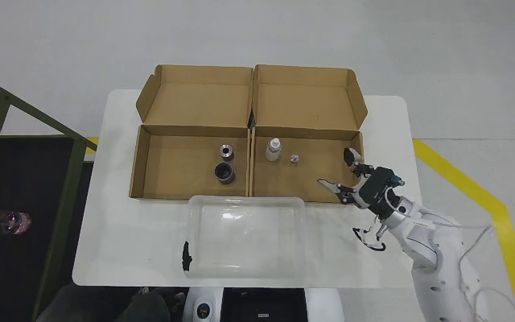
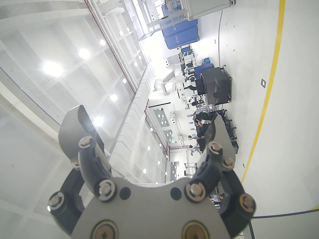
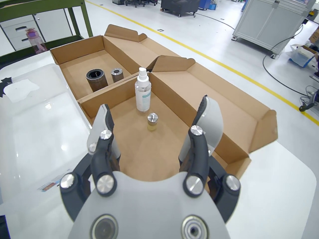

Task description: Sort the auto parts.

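Small capped part [image 3: 152, 122]: stands upright on the floor of the right cardboard box [image 3: 234, 151], just beside the spray bottle [image 3: 142, 93] but not touching it.

Hazards, as judged from here: a grasp at either item could clip its neighbour; the bottle is tall and narrow and would likely topple; the box's near wall lies below the right hand [image 3: 155, 103] and could catch a finger on a low approach; the small part offers little to grip and may slip out.

Appearance: the small part has a metal cap over a yellowish body; the bottle is clear with a white nozzle.

Left cardboard box [image 3: 74, 65]: holds a dark hollow cylinder [image 3: 96, 80] and a shorter grey cylinder [image 3: 117, 74], both upright and close together.

Clear tub [image 1: 246, 199]: sits on the bench [image 1: 121, 201] in front of both boxes.

Right hand: fingers spread wide with nothing between them; it is above the right box's near corner.

Left hand [image 2: 148, 114]: also spread and empty; it points across the room, tilted slightly up.
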